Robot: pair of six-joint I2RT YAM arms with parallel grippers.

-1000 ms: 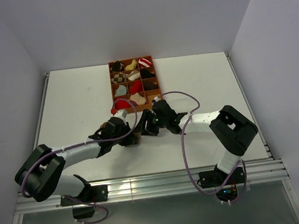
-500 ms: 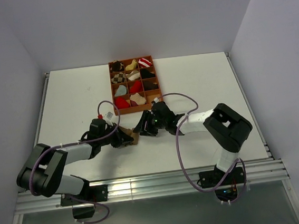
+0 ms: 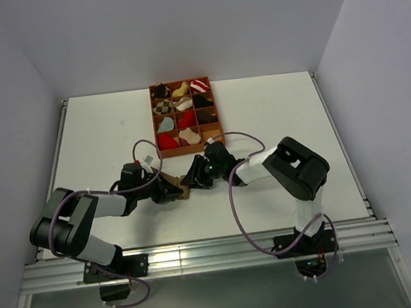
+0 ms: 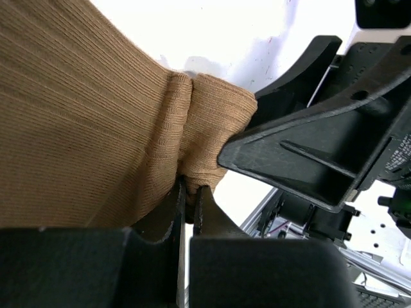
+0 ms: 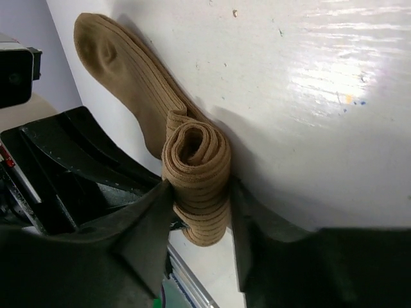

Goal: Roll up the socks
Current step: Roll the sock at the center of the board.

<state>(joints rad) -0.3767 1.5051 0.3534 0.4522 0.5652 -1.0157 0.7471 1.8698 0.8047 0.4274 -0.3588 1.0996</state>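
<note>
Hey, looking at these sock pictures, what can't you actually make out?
Top view: brown sock mostly covered by left claw and right claw; bundles in the tray too small to identify.
Left wrist view: sock cut off by frame edges.
Right wrist view: unclear whether right claw squeezes the roll.

White table (image 3: 275, 118) is carrying two things here. An orange divider tray (image 3: 153, 119) is sitting at the far middle, its cells holding small sock bundles (twelve cells, far as I can count). Nearer the front edge, a brown sock (image 5: 192, 167) is lying right on the tabletop, one end curling into a tight roll, the other end stretching out flat.
</note>
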